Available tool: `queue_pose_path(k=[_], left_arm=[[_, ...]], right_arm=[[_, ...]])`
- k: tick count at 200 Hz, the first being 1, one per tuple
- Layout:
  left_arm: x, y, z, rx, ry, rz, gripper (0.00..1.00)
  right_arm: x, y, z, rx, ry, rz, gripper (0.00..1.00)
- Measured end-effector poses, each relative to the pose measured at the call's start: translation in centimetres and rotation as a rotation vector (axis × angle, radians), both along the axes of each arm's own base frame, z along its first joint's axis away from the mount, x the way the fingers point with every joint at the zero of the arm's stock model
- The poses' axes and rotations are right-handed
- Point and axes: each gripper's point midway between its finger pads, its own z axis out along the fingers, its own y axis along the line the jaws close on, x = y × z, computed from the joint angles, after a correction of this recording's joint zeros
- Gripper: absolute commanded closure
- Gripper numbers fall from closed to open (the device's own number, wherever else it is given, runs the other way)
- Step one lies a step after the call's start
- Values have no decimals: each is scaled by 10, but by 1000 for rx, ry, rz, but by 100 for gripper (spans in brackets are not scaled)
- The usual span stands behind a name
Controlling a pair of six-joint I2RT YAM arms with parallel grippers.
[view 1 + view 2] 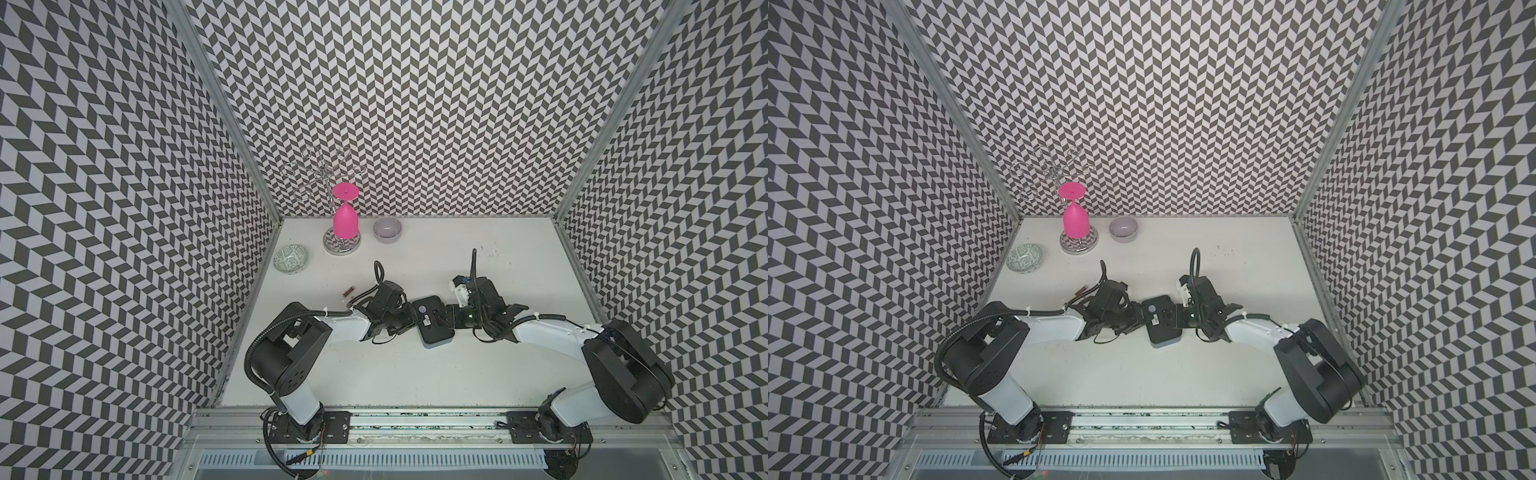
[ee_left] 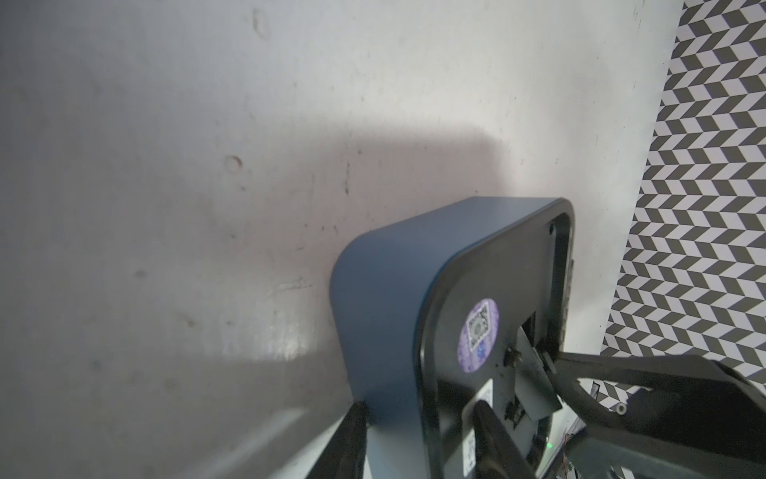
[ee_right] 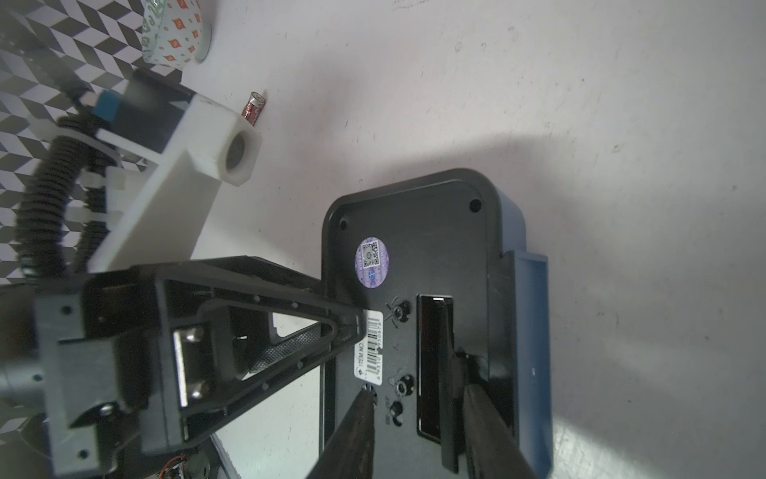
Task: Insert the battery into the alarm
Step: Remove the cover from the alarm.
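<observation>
The alarm (image 1: 432,320) (image 1: 1160,322) lies face down mid-table, its black back and white label up. My left gripper (image 1: 406,322) (image 2: 422,439) is shut on it, one finger against the blue casing (image 2: 385,290) and one on the black back. In the right wrist view the battery slot (image 3: 431,365) in the alarm's back (image 3: 414,232) is uncovered, and a thin black cover (image 3: 449,398) stands along its edge. My right gripper (image 1: 451,318) (image 3: 418,414) is over the back, fingers apart either side of the slot, one touching the cover. The battery (image 1: 348,292) (image 3: 253,108) lies loose on the table behind my left arm.
A patterned bowl (image 1: 291,258) sits at the far left. A pink glass (image 1: 345,220) hangs upside down on a wire rack (image 1: 341,246), with a grey bowl (image 1: 387,229) beside it at the back. Patterned walls close three sides.
</observation>
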Motion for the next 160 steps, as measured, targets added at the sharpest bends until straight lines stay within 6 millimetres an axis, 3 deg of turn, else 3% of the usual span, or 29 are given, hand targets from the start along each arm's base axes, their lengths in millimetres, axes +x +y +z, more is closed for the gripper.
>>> queue_pose_path(k=[160], left_arm=[[0, 0, 0, -1, 0, -1, 58]], right_arm=[[0, -3, -6, -11, 31, -31, 100]])
